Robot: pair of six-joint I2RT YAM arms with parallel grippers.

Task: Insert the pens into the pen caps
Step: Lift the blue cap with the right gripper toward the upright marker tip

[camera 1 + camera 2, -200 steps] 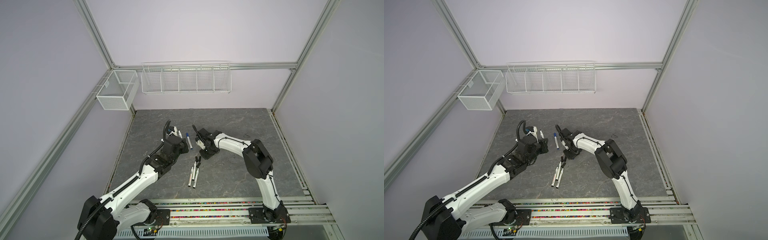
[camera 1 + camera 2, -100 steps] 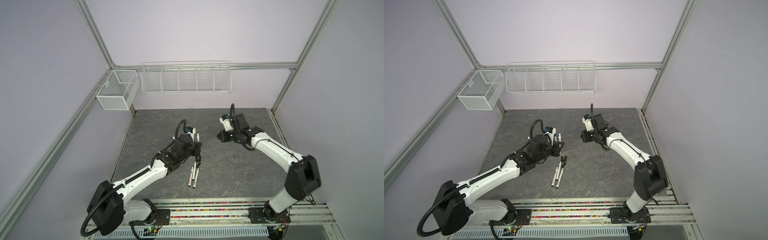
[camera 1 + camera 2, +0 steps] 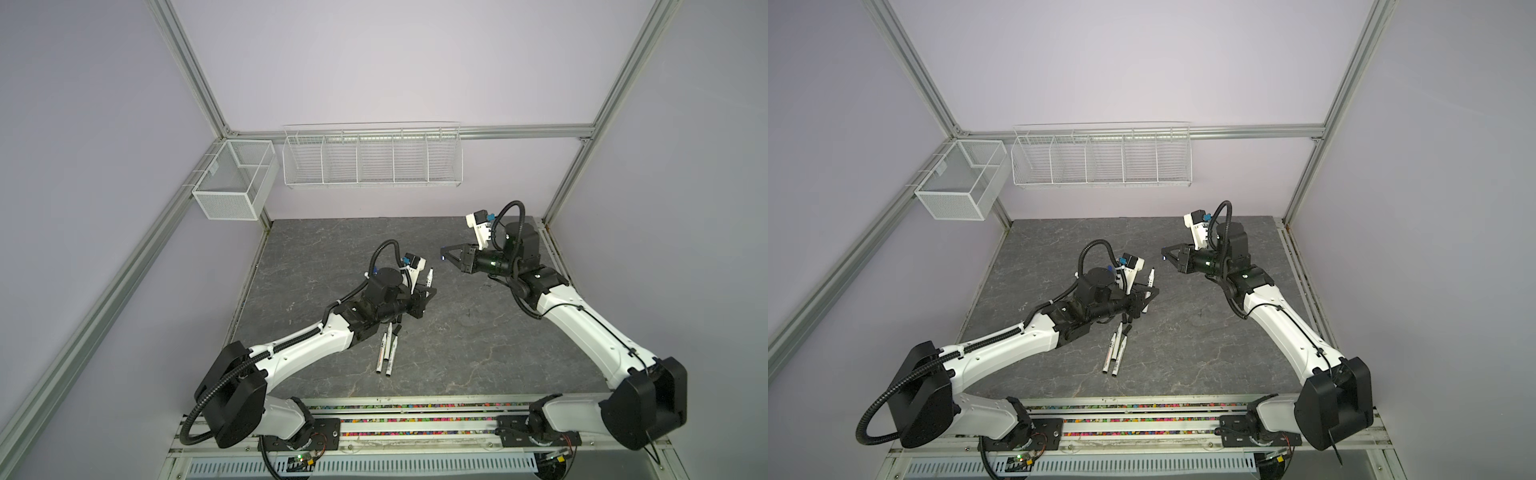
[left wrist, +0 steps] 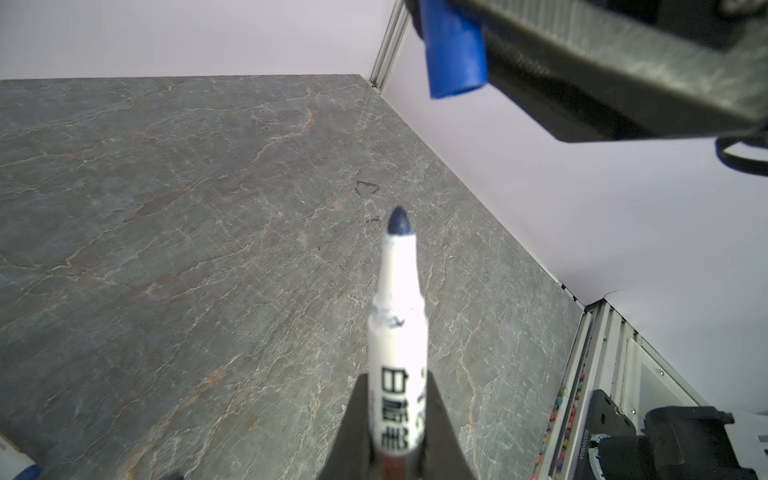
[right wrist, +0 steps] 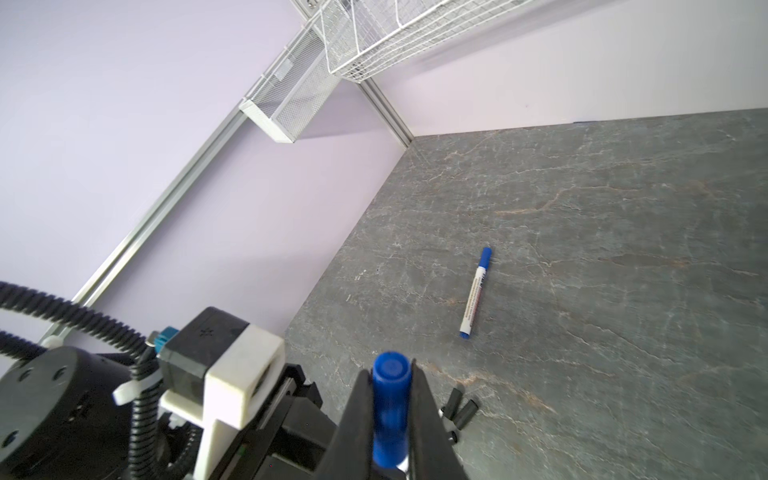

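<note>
My left gripper (image 4: 398, 384) is shut on a white pen (image 4: 399, 316) whose bare blue tip points up and away from the jaws; in both top views this pen (image 3: 430, 275) (image 3: 1151, 275) sticks up from the left gripper (image 3: 428, 293). My right gripper (image 5: 390, 374) is shut on a blue pen cap (image 5: 390, 409). It hangs above the table, a little right of and above the pen tip, apart from it (image 3: 444, 257). The left wrist view shows that cap (image 4: 453, 54) in the right gripper's fingers. Pens (image 3: 386, 351) and black caps (image 5: 461, 409) lie on the table.
A capped blue pen (image 5: 476, 293) lies alone on the grey stone tabletop (image 3: 478, 345) toward the back left. A wire basket hangs on the back wall and a mesh bin (image 3: 235, 180) on the left wall. The left wrist's camera housing (image 5: 232, 386) is close below the right gripper.
The left gripper has moved right with the pen, toward the right gripper. The right arm's elbow has swung out to the right while its gripper stayed over the middle with the blue cap.
</note>
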